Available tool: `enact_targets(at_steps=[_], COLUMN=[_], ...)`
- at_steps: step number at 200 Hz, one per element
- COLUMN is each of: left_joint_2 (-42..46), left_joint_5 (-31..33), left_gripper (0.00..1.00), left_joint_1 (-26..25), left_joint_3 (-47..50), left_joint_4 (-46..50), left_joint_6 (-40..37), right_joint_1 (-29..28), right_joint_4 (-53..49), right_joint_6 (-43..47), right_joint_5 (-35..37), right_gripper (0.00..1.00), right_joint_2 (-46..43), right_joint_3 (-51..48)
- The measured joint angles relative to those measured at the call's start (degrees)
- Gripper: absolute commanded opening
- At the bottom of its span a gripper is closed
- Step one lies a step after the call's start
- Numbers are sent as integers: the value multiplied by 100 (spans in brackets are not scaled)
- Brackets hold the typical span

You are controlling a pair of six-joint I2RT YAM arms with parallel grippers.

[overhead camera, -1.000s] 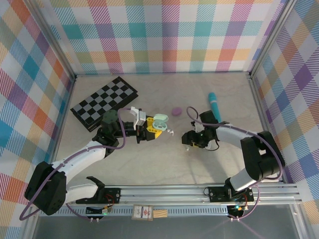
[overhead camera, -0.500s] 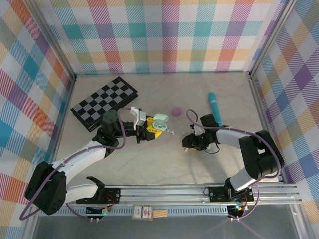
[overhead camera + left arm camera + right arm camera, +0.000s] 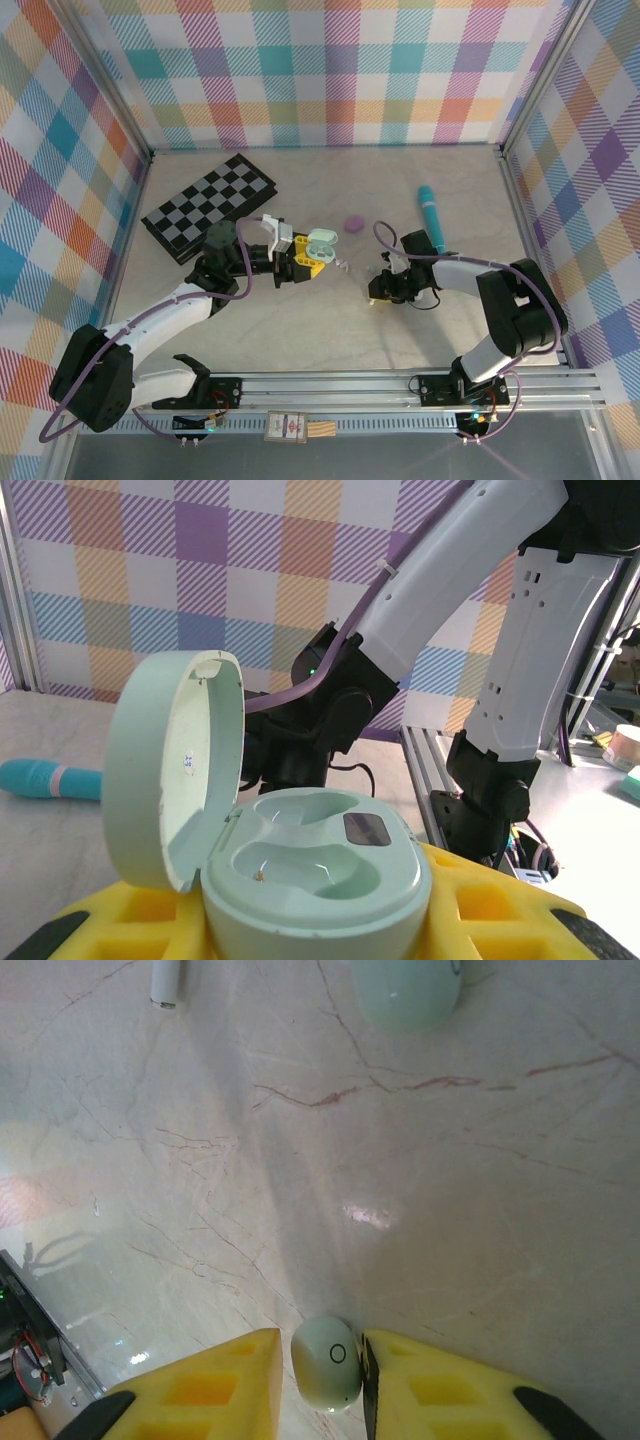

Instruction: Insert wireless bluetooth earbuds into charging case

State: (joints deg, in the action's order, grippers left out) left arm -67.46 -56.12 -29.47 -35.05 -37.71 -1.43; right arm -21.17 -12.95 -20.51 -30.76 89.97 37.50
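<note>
Pale green earbud (image 3: 325, 1365): pinched in right end effector (image 3: 322, 1348), low on surface (image 3: 450, 1190). Open charging case (image 3: 320, 885), clamped by left end effector (image 3: 310, 258), lies near, to its left.

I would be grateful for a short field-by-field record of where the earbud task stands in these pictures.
left gripper: shut on the charging case
charging case: pale green, lid open, both wells empty
right gripper: low at the table, fingers on either side of a pale green earbud
pale green earbud: on the table, not yet in the case
elsewhere on table: chessboard, teal stick, purple disc
</note>
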Motion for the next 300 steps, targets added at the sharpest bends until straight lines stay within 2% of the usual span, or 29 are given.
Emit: enact_targets(at_steps=[40, 81, 108, 137, 166, 200, 241, 300], left_joint_2=[-31, -42, -81, -195, -267, -271, -310, -398], left_joint_5=[0, 20, 31, 63, 66, 66, 66, 98], left_gripper=[34, 34, 34, 34, 35, 35, 34, 34], left_joint_1=[0, 0, 0, 0, 0, 0, 0, 0], left_joint_3=[0, 0, 0, 0, -2, -2, -2, -2], left_joint_4=[0, 15, 33, 46, 48, 48, 48, 46], left_joint_6=[-2, -46, -136, -142, -162, -164, -181, -245], right_joint_1=[-42, -153, -256, -452, -599, -767, -990, -1117], right_joint_4=[-107, -501, -883, -1318, -1777, -2124, -2406, -2629], right_joint_6=[-22, -286, -619, -1060, -1497, -1818, -1976, -2092], right_joint_5=[127, 726, 1460, 2575, 3495, 4197, 4662, 4798], right_gripper=[21, 20, 21, 20, 20, 20, 20, 19], right_joint_2=[-28, -481, -1067, -1521, -1611, -1589, -1314, -1117], right_joint_3=[35, 94, 256, 529, 778, 925, 1213, 1440])
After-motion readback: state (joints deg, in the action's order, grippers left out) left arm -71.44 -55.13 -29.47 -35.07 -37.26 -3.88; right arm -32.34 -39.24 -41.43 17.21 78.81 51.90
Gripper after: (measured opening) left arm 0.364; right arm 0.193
